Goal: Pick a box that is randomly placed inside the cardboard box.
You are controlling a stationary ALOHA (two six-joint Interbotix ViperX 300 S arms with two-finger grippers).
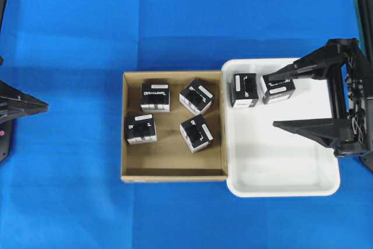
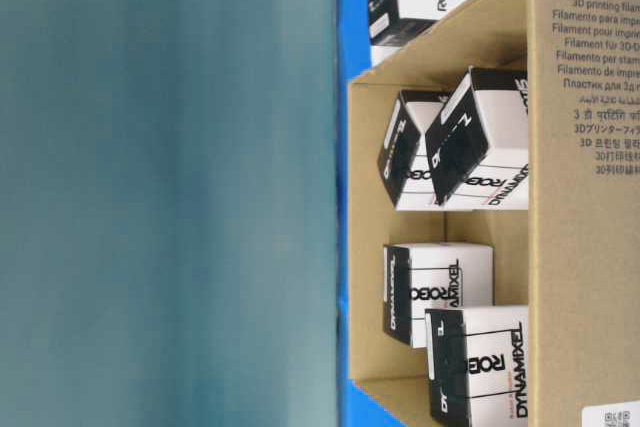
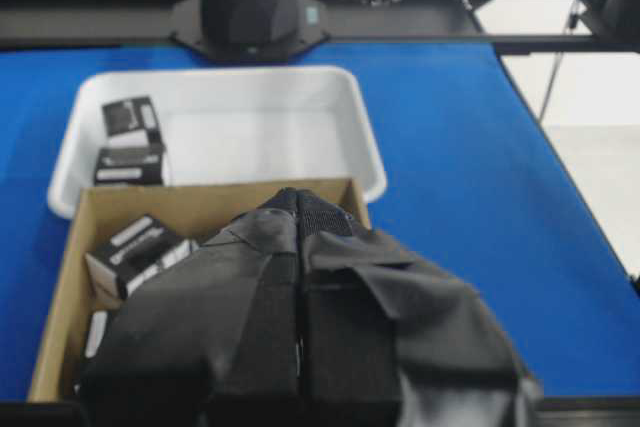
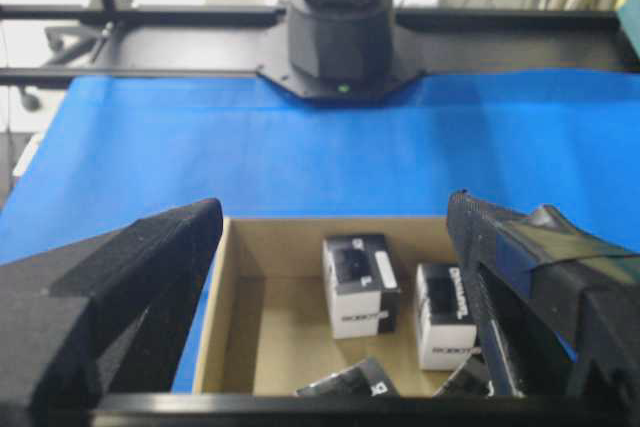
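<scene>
Four black cartons lie in the cardboard box (image 1: 173, 167); the right gripper (image 1: 273, 100), fingers spread and empty, hangs over the white tray (image 1: 280, 186). Left gripper (image 3: 299, 209) fingers pressed together. Next, seemingly: reaching toward the box (image 1: 196, 133).

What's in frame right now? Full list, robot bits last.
cardboard box: 1, brown, centre of cloth, against the tray's left side
black cartons: 4, black with white lettering, inside the cardboard box
black cartons in tray: 2, black-white, tray's top-left corner
tray: 1, white, right of the cardboard box
cloth: 1, blue, covering the table
left hand: black, shut, left edge
right hand: black, open, above the tray
</scene>
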